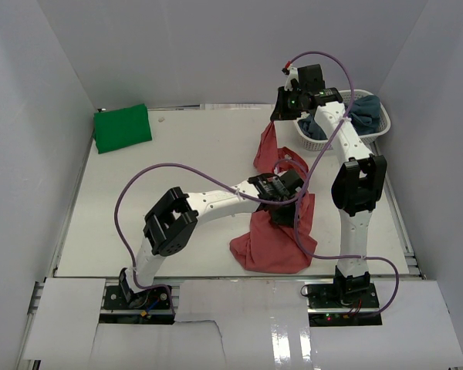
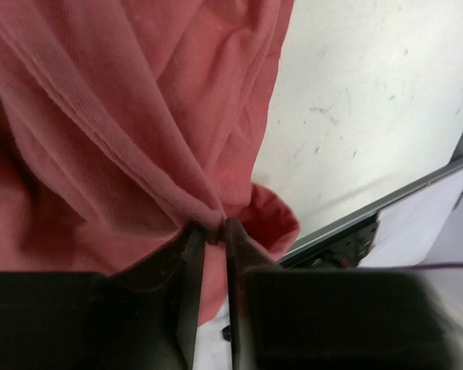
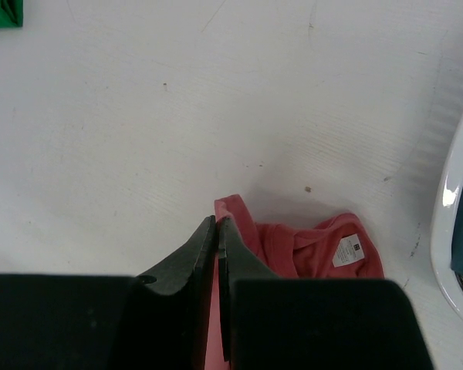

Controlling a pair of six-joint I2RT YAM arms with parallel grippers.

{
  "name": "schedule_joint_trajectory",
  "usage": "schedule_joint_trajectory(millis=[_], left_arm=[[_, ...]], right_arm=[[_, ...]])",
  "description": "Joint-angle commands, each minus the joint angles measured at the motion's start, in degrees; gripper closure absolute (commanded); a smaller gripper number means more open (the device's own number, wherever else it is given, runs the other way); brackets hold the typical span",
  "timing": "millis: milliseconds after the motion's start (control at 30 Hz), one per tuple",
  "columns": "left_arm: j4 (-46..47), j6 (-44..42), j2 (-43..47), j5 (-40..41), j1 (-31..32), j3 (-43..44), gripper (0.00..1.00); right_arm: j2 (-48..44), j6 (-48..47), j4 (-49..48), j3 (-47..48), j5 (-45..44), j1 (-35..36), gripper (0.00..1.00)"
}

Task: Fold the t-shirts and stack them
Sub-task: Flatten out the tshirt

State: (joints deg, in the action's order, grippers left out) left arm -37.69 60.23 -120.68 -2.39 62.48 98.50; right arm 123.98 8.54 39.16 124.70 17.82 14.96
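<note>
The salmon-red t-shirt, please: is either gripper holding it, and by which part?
Both hold the salmon-red t-shirt: the right gripper pinches a lifted edge, the left gripper a bunched fold lower down.

red tee (image 1: pixel 272 243): crumpled, partly lifted, centre | green tee (image 1: pixel 122 128): folded flat, far-L | grey-blue tees (image 1: pixel 366 112): heaped far-R, prob. 2
</note>
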Motion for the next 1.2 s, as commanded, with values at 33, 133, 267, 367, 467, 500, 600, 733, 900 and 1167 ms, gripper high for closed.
schedule_joint_trajectory(millis=[33,133,267,367,467,500,600,733,900,1167], left_arm=[[0.25,0.94,2.03,-0.25,0.01,-0.15,0.88],[0.08,0.95,2.64,-0.07,0.01,-0.5,1.0],[0.16,-0.28,4.31,-0.94,0.01,-1.73,1.0],[-0.97,-1.86,7.99,-1.65,-0.51,-2.43,1.0],[-3.26,-4.41,14.12,-2.69,-3.06,-4.62,1.0],[-3.0,-5.72,16.25,-3.66,-5.5,-7.85,1.0],[1.64,-11.41,26.44,-9.35,-12.26,-18.63,1.0],[8.6,-19.69,35.68,-21.49,-23.87,-29.06,1.0],[-0.25,-32.6,34.3,-21.62,-29.87,-23.03,1.0],[-2.12,-39.21,23.14,-17.64,-35.13,-11.08,1.0]], right_arm=[[-2.25,-0.71,-1.8,-0.16,0.99,-0.37,0.92],[-2.26,-0.71,-1.89,-0.25,0.81,-0.37,0.92],[-2.25,-0.62,-1.72,-0.34,0.28,-0.37,0.92],[-2.61,-0.62,-1.8,-0.87,-0.77,-0.46,0.92],[-3.13,-0.1,-1.8,-1.66,-1.91,-0.72,0.92],[-3.57,0.08,-1.89,-2.18,-2.44,-0.81,0.92],[-4.54,1.3,-2.5,-3.76,-3.58,-1.07,0.92],[-7.79,4.12,-6.01,-9.9,-4.9,-1.16,0.92],[-10.51,5.26,-9.62,-13.34,-7.01,-1.16,0.92],[-18.68,7.55,-17.71,-21.16,-14.47,-1.25,0.92]])
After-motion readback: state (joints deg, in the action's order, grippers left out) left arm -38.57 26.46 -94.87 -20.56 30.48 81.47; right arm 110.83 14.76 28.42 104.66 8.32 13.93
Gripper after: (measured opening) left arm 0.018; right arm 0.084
